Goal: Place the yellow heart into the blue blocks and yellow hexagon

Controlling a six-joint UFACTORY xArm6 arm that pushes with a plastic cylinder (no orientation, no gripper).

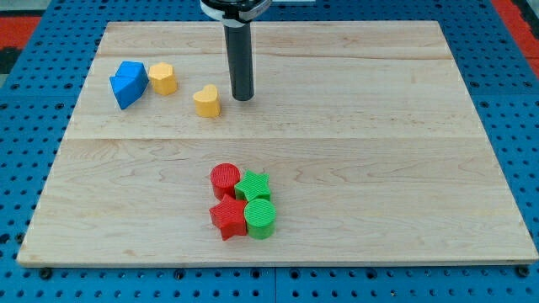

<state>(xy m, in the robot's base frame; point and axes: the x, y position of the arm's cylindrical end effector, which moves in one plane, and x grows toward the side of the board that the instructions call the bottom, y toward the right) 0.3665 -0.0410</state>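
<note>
The yellow heart [206, 101] lies on the wooden board, left of centre near the view's top. My tip [242, 98] stands just to its right, a small gap apart. The blue blocks [127, 83] sit at the view's upper left, pressed together. The yellow hexagon [162, 78] touches their right side. The heart is a short way right of and below the hexagon, not touching it.
A cluster of a red cylinder [225, 179], a green star [253, 185], a red star [227, 218] and a green cylinder [260, 217] sits at the board's lower middle. The board's edges meet a blue pegboard surround [25, 126].
</note>
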